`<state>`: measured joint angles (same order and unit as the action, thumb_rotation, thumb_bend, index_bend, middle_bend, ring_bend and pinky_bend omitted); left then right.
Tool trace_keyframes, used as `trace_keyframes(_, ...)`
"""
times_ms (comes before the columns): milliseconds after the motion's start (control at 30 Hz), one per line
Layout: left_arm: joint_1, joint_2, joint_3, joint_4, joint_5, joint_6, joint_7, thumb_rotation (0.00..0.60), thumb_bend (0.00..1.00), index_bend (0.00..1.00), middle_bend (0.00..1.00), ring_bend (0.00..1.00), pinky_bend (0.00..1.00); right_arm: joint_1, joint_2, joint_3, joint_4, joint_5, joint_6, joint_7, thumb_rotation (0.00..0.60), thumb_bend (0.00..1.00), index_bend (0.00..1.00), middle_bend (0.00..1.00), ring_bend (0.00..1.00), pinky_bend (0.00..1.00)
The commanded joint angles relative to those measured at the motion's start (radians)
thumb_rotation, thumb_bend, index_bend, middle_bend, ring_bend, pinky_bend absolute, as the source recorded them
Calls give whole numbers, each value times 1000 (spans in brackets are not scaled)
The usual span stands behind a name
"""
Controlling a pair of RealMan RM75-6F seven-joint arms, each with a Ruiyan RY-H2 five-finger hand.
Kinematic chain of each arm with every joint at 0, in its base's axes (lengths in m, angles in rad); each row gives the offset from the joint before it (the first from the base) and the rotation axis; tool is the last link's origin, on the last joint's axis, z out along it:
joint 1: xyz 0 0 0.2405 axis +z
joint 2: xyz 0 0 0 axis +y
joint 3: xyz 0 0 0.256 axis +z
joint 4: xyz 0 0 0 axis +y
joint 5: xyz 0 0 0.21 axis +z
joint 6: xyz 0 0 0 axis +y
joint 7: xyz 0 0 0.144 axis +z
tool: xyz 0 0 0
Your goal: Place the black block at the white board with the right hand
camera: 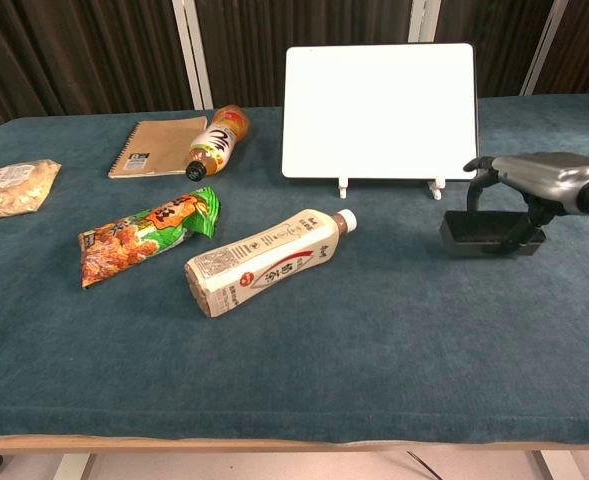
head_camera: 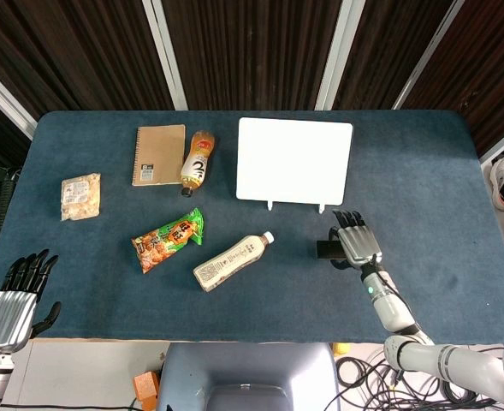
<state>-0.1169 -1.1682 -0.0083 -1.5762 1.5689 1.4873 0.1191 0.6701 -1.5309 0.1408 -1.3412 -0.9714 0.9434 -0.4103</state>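
Observation:
The black block [head_camera: 326,250] [camera: 487,233] is a long dark bar, level, at the table's right front. My right hand [head_camera: 358,244] [camera: 536,178] grips it from above, fingers curled over its right half. The block sits just in front of and to the right of the white board [head_camera: 294,160] [camera: 379,110], which stands upright on two small feet; a gap remains between them. My left hand [head_camera: 12,295] hangs open over the table's near left corner, holding nothing.
A milk-tea bottle [head_camera: 232,260] [camera: 264,260] lies left of the block. Further left lie a green-orange snack bag [head_camera: 168,239], a notebook [head_camera: 158,154], an orange drink bottle [head_camera: 198,161] and a small packet [head_camera: 80,195]. Blue cloth [head_camera: 440,188] covers the table.

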Motion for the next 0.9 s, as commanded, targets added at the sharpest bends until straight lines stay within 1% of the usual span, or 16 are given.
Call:
trace_keyframes(33,-2,-2,-2,1,-5,-5,1,600,364,0,18,6,92,15,-16,32,31,-57,73,-22,600,294,666,40,0,0)
trace_keyframes(133,-7,-7,-6,5,-9,-11,5,600,363,0,14,6,92,60,-51,81,99,-72,124,-86,600,294,666,40,0,0)
trace_keyframes(167,-9,-9,-7,6,-12,-15,7,600,364,0,14,6,92,82,-72,103,140,-76,140,-110,600,294,666,40,0,0)
trace_keyframes(233,-12,-12,-9,7,-19,-22,12,600,363,0,14,7,91,118,-112,129,219,-90,167,-144,600,294,666,40,0,0)
trace_keyframes(267,-14,-13,-11,8,-23,-28,15,600,363,0,14,7,91,143,-141,139,283,-102,180,-171,600,294,665,40,0,0)
trace_keyframes(367,-18,-20,-16,14,-26,-29,13,600,363,0,3,7,93,204,-211,145,454,-123,191,-266,600,294,656,40,0,0)
trace_keyframes(433,-18,-25,-18,21,-22,-21,12,600,363,0,0,7,93,232,-254,147,545,-126,183,-308,600,294,651,40,0,0)
trace_keyframes(500,-17,-30,-17,27,-16,-14,11,600,364,0,0,7,93,259,-300,147,635,-134,162,-306,600,294,652,40,0,0)
trace_keyframes(600,-17,-32,-17,31,-17,-15,9,600,363,0,0,7,92,294,-368,133,780,-163,131,-282,600,294,649,40,0,0)
trace_keyframes(633,-19,-33,-20,32,-21,-17,10,600,364,0,0,7,92,308,-395,130,834,-173,119,-270,600,294,645,40,0,0)
trace_keyframes(733,-21,-36,-25,34,-35,-25,14,600,363,0,0,7,92,340,-463,138,953,-184,98,-205,600,294,639,40,0,0)
trace_keyframes(900,-27,-36,-31,34,-56,-41,18,600,363,0,0,7,92,384,-540,155,1081,-182,20,-130,600,294,617,42,0,0)
